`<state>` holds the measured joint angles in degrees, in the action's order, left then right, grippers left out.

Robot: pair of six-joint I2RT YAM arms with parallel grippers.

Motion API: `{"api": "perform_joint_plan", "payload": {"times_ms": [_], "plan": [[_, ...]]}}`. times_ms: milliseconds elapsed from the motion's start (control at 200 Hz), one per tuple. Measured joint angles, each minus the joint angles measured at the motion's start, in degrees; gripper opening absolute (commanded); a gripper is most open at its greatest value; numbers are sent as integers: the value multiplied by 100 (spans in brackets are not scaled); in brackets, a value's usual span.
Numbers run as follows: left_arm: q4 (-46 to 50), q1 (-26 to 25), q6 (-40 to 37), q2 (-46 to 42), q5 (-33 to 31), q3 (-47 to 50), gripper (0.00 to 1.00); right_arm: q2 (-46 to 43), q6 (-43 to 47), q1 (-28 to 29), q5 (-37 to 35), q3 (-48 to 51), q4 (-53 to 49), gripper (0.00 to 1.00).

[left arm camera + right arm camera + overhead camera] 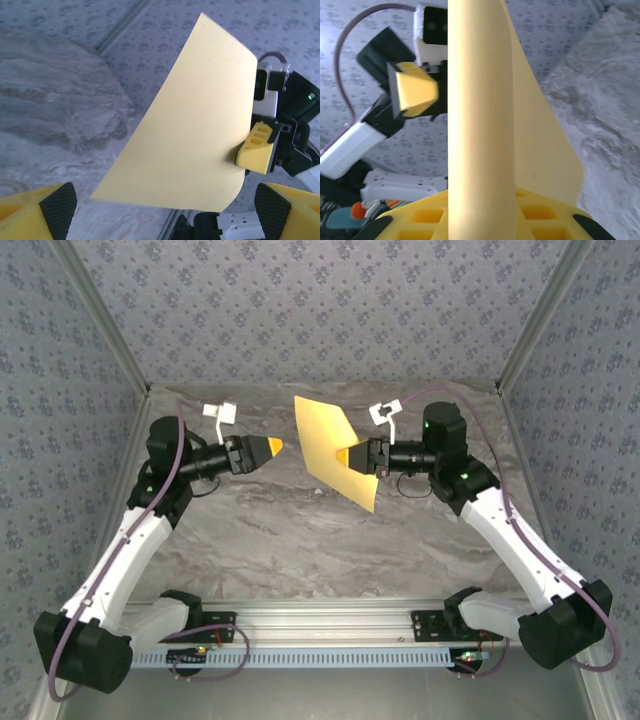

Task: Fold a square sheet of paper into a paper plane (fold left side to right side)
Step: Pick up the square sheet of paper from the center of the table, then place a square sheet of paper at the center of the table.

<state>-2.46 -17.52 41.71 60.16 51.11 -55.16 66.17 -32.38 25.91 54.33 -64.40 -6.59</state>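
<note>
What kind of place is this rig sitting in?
Likely a lab test booth, not a home: patterned walls closing in three sides, a marble-look tabletop, and an aluminium mounting rail at the near edge.

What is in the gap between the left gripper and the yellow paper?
Nothing: the top view shows a bare gap of air over the table between the left gripper and the paper.

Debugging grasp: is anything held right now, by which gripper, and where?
Right gripper pinches the square sheet of paper at one side edge; left gripper open, empty.
</note>
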Motion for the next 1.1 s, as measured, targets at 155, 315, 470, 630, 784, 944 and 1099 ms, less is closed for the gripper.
{"api": "perform_joint_plan", "payload": {"times_ms": [155, 315, 470, 630, 784, 944, 1099], "plan": [[-92, -358, -116, 297, 81, -273, 90, -131, 44, 59, 214, -297, -299, 26], [-271, -557, -120, 483, 157, -337, 45, -203, 87, 63, 210, -348, -485, 27], [-483, -741, -33, 616, 186, -348, 2, -201, 136, -2, 166, -223, -562, 35], [-442, -776, -125, 710, 42, -317, 0, -203, 431, -271, -275, -114, -979, 61], [-131, -774, -297, 938, -315, -168, 0, -199, 815, -531, -1217, 109, -1543, 83], [136, -767, -402, 1585, -752, 299, 0, -70, 968, -621, -2256, 570, -1792, 100], [297, -721, -424, 2347, -1196, 719, 0, 127, 785, -671, -2815, 1379, -1401, 100]]}}
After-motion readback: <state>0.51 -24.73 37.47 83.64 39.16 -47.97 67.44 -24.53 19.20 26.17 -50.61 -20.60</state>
